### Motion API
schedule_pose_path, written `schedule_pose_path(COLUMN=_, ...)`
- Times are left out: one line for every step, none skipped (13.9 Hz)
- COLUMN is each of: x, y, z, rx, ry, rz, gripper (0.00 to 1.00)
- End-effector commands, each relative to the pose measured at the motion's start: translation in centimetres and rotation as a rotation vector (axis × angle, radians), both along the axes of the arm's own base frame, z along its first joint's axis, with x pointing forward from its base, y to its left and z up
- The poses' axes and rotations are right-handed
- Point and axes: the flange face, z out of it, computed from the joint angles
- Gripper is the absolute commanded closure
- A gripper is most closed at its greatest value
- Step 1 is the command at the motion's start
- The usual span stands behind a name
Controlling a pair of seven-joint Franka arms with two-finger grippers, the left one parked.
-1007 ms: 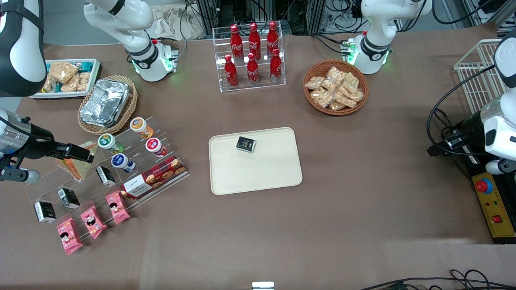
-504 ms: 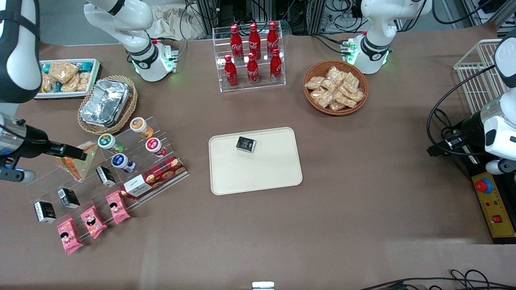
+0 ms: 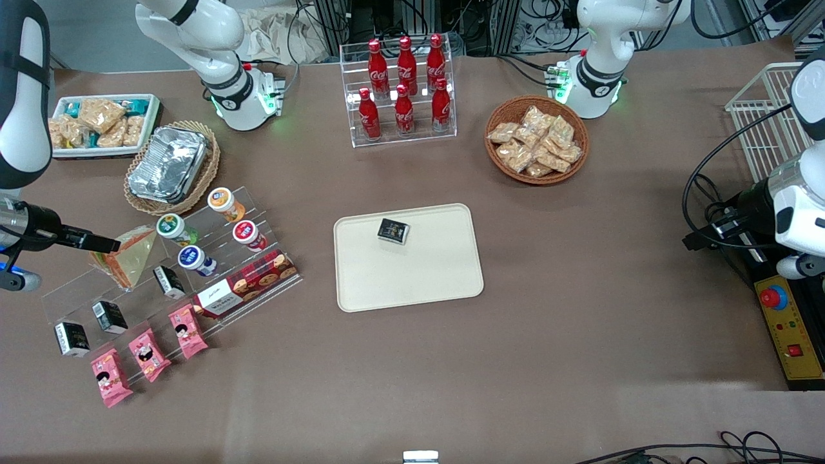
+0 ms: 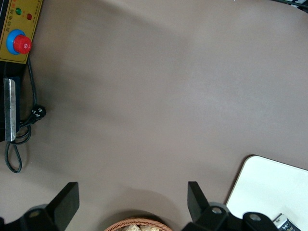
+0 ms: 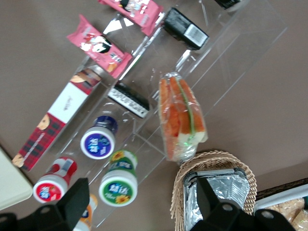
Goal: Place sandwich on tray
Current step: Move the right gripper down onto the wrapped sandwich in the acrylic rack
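The sandwich (image 3: 129, 256), a clear-wrapped wedge with orange and green filling, lies on the upper step of a clear acrylic rack (image 3: 77, 290) toward the working arm's end of the table. It also shows in the right wrist view (image 5: 180, 118). My gripper (image 3: 106, 245) hovers high up, well clear of the sandwich, above the rack's outer end. Its fingers (image 5: 79, 192) stand wide apart with nothing between them. The cream tray (image 3: 412, 277) lies mid-table with a small black packet (image 3: 393, 231) on it. A corner of the tray shows in the left wrist view (image 4: 274, 187).
The rack also holds lidded cups (image 3: 171, 227), black boxes (image 3: 108, 316), pink packets (image 3: 148, 353) and a red cookie box (image 3: 245, 283). A wicker basket with foil trays (image 3: 169, 164) and a white-teal bin (image 3: 103, 124) stand farther back. A cola rack (image 3: 403, 90) and a snack basket (image 3: 536, 140) stand at the back.
My gripper has drawn back from over the sandwich toward the working arm's end of the table. The sandwich stays on the rack and is now uncovered.
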Motion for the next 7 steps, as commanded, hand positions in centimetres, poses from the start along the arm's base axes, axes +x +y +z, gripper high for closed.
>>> schedule_pose_path(x=-0.8, y=-1.6, z=-1.0, rx=-0.018, ry=-0.013, rz=0.009, gripper=0.01)
schedule_pose_path(x=-1.0, y=-2.3, z=-1.6, rx=-0.016, ry=-0.019, rz=0.014, gripper=0.01)
schedule_pose_path(x=-1.2, y=-2.7, z=-2.5, rx=-0.013, ry=-0.021, rz=0.019, gripper=0.01)
schedule_pose_path(x=-1.2, y=-2.7, z=-3.3, rx=-0.014, ry=-0.027, rz=0.024, gripper=0.01)
schedule_pose_path(x=-1.3, y=-2.8, z=-3.9, rx=-0.014, ry=-0.033, rz=0.024, gripper=0.01)
schedule_pose_path(x=-1.3, y=-3.2, z=-4.3, rx=-0.015, ry=-0.042, rz=0.025, gripper=0.01)
schedule_pose_path(x=-1.1, y=-3.6, z=-5.1, rx=-0.01, ry=-0.047, rz=0.046, gripper=0.01)
